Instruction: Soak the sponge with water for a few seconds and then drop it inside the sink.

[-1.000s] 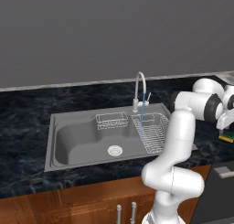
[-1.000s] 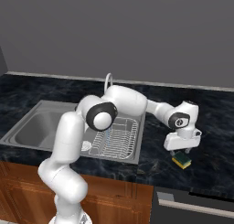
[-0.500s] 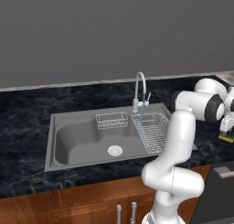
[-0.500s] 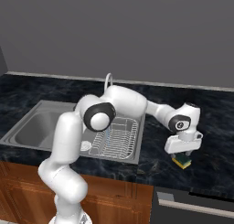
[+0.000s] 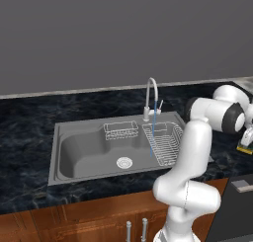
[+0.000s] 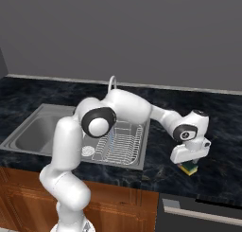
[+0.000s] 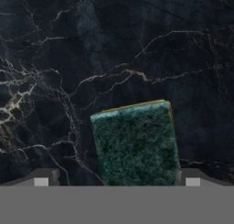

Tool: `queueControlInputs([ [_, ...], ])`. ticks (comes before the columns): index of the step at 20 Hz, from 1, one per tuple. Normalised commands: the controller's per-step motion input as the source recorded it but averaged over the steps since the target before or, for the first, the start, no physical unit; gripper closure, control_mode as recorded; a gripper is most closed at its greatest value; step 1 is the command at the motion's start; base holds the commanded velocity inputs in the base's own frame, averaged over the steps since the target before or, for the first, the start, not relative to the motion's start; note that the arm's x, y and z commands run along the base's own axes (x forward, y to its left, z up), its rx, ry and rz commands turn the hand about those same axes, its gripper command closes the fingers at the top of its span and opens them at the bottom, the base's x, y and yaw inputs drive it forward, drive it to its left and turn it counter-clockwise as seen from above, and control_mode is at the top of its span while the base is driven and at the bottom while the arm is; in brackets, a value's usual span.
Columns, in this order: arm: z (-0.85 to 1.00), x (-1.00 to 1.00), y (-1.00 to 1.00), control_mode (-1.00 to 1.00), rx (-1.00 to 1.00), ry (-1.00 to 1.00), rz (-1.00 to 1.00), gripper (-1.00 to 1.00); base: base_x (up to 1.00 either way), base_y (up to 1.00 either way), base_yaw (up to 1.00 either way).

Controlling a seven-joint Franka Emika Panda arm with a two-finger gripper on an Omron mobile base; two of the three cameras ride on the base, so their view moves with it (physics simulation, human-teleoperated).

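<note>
Between the open end effector (image 7: 117, 179) fingers — the sponge (image 7: 135, 143), green side up.

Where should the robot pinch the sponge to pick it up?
Probably from straight above, across its two long yellow sides. The sponge lies flat on the dark counter, green face up, between the open gripper jaws.

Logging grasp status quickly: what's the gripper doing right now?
Gripper: open, straddling the sponge on the counter, not yet closed on it.
</note>
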Motion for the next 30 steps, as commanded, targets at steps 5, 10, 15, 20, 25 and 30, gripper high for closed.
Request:
queueControlInputs([
  [5,0.0,0.0,0.08,-1.0,0.0,-0.08,0.0,-1.0,0.0,0.0,0.0],
  [10,0.0,0.0,0.12,-1.0,0.0,-0.03,0.0,-1.0,0.0,0.0,0.0],
  [15,0.0,0.0,0.06,-1.0,0.0,0.0,0.0,-1.0,0.0,0.0,0.0],
  [20,0.0,0.0,0.0,-1.0,0.0,0.0,0.0,-1.0,0.0,0.0,0.0],
  [25,0.0,0.0,0.0,-1.0,0.0,0.0,0.0,-1.0,0.0,0.0,0.0],
  [30,0.1,0.0,0.0,-1.0,0.0,-0.03,0.0,-1.0,0.0,0.0,0.0],
])
